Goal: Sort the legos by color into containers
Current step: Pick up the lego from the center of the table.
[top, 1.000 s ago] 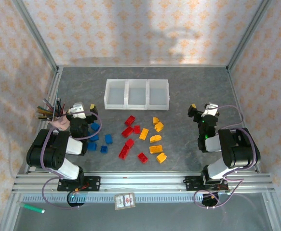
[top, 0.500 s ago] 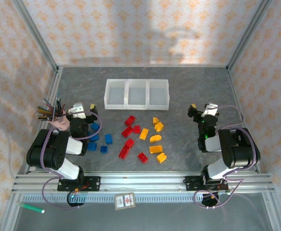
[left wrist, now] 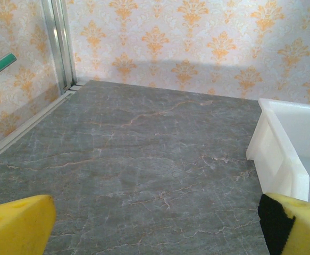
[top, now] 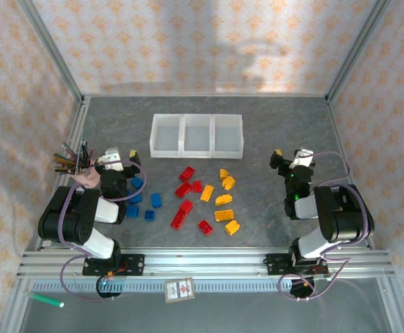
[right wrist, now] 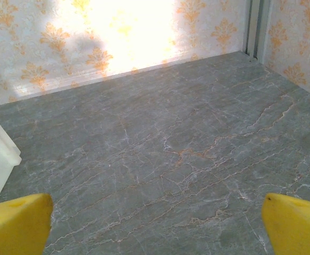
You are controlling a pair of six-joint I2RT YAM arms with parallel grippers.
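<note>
Red legos (top: pixel 186 198) are scattered on the grey tabletop (top: pixel 271 125), flanked by blue legos (top: pixel 143 201) to the left and orange-yellow legos (top: pixel 224 201) to the right. All are laid near the front of the three joined white containers (top: pixel 197 135). The left jaws are held wide apart just beside the blue legos. The right jaws are likewise spread, well apart from every brick.

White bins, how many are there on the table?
3, joined in one row at the back of the table: the left bin, the middle bin and the right bin. None seems hidden.
</note>
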